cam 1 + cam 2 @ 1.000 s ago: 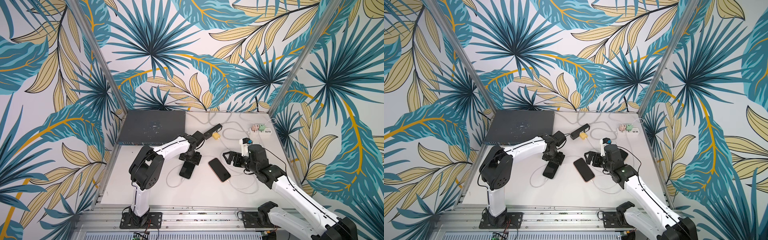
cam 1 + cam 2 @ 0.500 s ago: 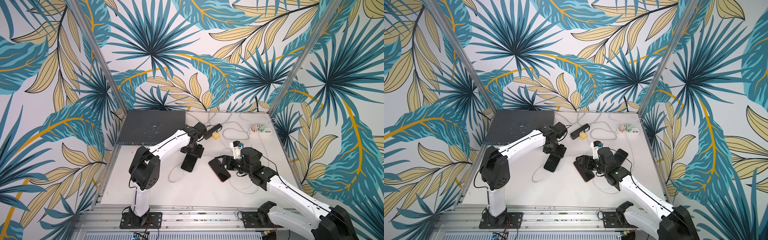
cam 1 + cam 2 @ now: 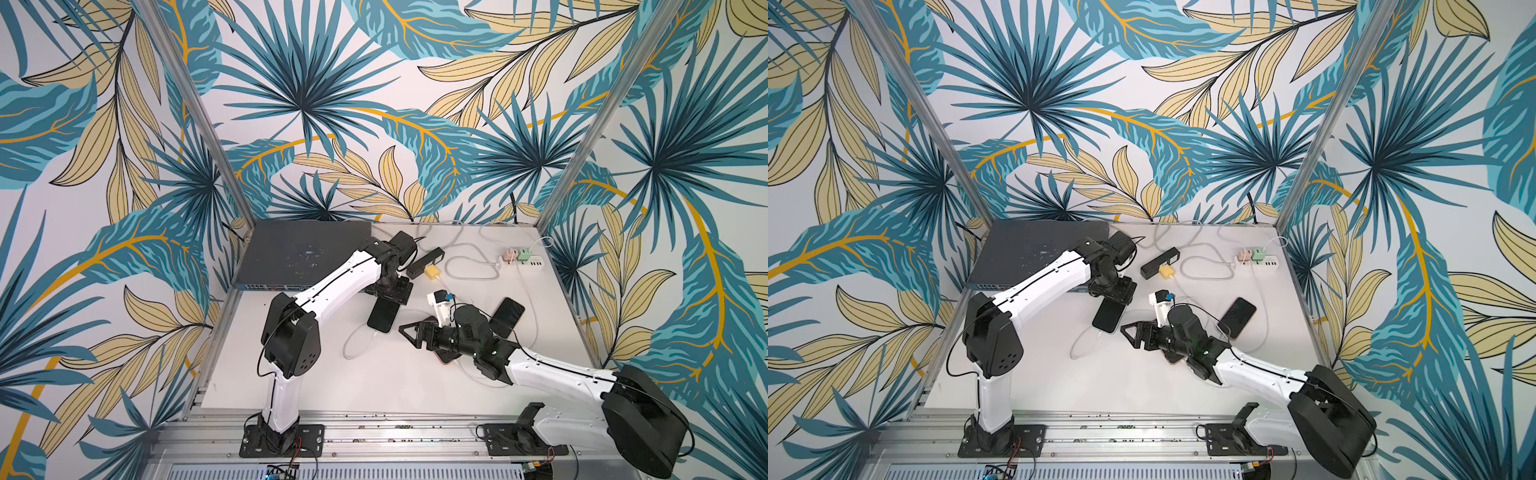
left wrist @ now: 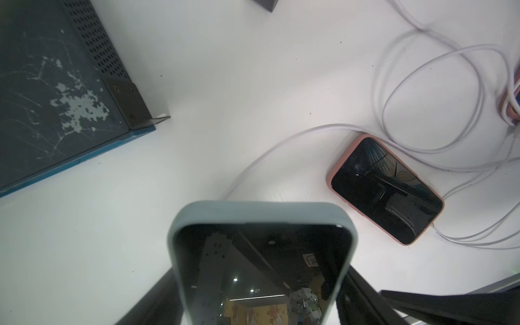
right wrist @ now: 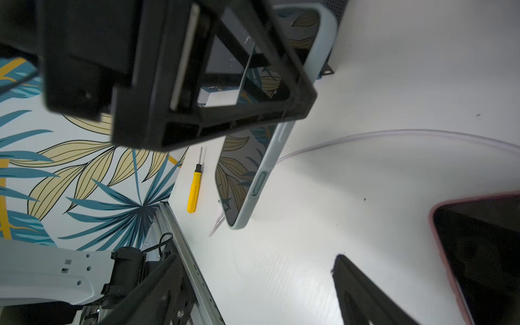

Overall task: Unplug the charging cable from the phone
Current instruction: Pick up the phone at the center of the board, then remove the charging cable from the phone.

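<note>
Left fingers [image 4: 363, 298] clamp blue-cased phone [image 4: 261, 267]; right fingers [image 5: 363, 298] spread.

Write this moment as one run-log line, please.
left jaws: clamped on blue phone, tilted off table | cable: plugged in | right jaws: open, empty, beside blue phone

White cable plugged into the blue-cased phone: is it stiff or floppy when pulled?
Probably floppy: the white cable lies in a slack loop on the table. Likely light, since it looks thin. Its plug may resist, seated in the phone.
</note>
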Tool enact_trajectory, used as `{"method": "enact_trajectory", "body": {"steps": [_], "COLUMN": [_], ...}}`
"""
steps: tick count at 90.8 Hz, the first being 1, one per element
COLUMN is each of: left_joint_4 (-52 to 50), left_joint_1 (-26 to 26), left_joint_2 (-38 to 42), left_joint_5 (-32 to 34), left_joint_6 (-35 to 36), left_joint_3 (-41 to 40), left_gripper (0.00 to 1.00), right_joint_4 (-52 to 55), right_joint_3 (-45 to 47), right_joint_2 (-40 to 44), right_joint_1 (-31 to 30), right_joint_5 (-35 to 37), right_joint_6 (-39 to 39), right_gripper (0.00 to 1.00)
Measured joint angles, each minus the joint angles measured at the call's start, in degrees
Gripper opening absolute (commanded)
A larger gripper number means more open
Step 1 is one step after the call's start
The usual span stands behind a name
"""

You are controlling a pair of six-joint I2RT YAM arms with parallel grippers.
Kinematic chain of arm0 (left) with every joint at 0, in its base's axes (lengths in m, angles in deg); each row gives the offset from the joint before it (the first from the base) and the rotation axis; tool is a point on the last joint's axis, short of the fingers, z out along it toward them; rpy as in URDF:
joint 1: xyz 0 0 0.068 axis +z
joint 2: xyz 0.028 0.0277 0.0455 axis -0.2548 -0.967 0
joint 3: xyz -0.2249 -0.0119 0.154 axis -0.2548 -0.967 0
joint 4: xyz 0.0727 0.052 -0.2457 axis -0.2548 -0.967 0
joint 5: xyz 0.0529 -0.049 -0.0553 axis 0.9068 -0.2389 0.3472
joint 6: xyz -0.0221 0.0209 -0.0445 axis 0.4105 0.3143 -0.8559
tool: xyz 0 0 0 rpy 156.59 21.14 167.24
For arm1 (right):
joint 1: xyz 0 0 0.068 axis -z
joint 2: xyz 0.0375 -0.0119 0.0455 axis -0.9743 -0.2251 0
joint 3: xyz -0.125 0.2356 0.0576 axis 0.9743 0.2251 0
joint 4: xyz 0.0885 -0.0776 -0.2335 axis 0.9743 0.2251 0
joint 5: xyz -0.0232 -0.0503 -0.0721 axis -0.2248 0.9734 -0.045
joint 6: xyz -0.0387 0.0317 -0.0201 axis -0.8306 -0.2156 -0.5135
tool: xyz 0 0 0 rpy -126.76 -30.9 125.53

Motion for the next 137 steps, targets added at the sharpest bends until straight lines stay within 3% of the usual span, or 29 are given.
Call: {"method": "enact_trajectory", "body": {"steps": [38,67,137], "left_joint_4": [-1.92,-4.37,-7.48], "left_joint_1": [0.33,0.92,0.98], "left_joint_2": [-7.98,-11.04,-12.55], "left_joint_5": [-0.39,-1.18,-1.42], "left_joint_6": [-0.66,-1.55,-2.01], "left_joint_3": [9.16,17.0,21.68], "left_gripper": [0.72,0.72,0.7], "right_joint_4": [-12.63,-17.81,-28.26], "right_joint_3": [0.04,0.0,-1.86], "right_joint_2": [-7.72,-13.44,-22.01], "right_joint_1": [-2.71,-2.71,-2.71], "right_joint_5": [-0.92,-3.8,-4.09], "right_joint_6": [4.24,6.05,10.6], "right_gripper": [0.69,0.69,0.44]}}
